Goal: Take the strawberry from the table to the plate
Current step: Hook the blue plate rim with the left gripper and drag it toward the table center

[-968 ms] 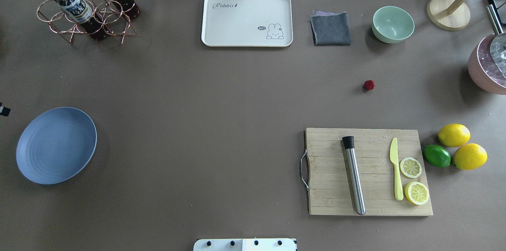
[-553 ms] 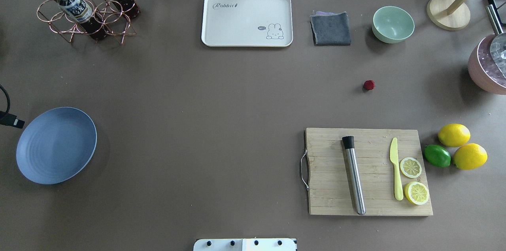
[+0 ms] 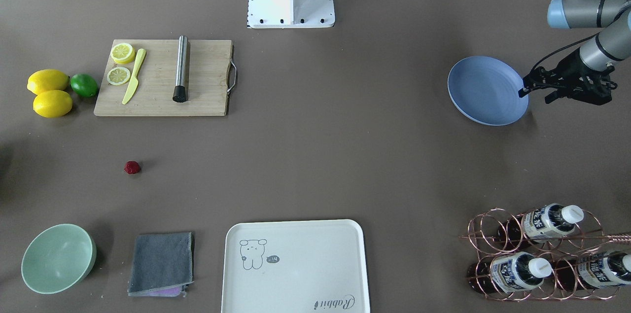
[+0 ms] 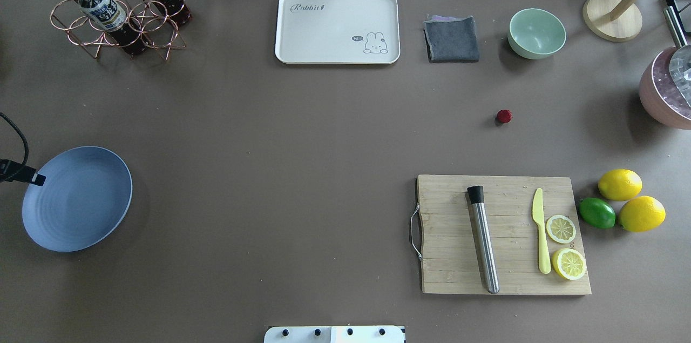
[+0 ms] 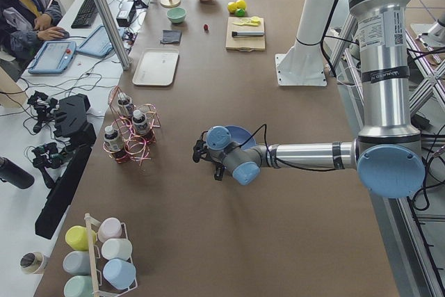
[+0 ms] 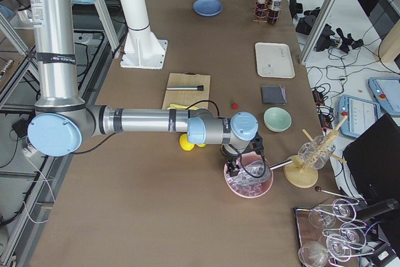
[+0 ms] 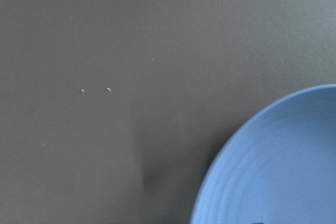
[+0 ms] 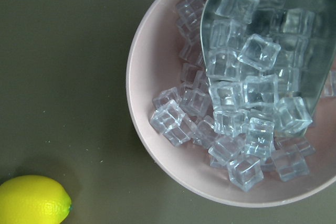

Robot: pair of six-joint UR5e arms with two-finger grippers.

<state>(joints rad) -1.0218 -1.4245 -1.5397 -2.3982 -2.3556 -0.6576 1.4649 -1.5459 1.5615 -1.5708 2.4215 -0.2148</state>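
My left arm lies level over the table (image 4: pixel 302 132), wrist turned down, and my left gripper (image 5: pixel 201 154) hangs at the plate (image 4: pixel 81 208) rim; its jaws are mostly open; I cannot tell whether they are moving. My right gripper (image 6: pixel 237 167) hangs over the pink bowl (image 8: pixel 137 77) of ice cubes (image 8: pixel 231 93), jaws fully open. The strawberry (image 4: pixel 503 116) sits on the table between the green bowl (image 4: pixel 537 33) and the cutting board (image 4: pixel 448 235), well apart from the plate.

A long brown bench (image 5: pixel 278 193) fills the middle of the room under soft, even light. Beside it runs a white desk (image 5: pixel 82 78) strewn with cables (image 5: pixel 28 85), carrying a keyboard (image 5: pixel 88 10) and a tablet (image 5: pixel 52 57). A person (image 5: pixel 21 8) sits there. A slanted metal post (image 5: pixel 104 15) rises between desk and bench, and metal framing (image 5: pixel 425 95) lines the other side.
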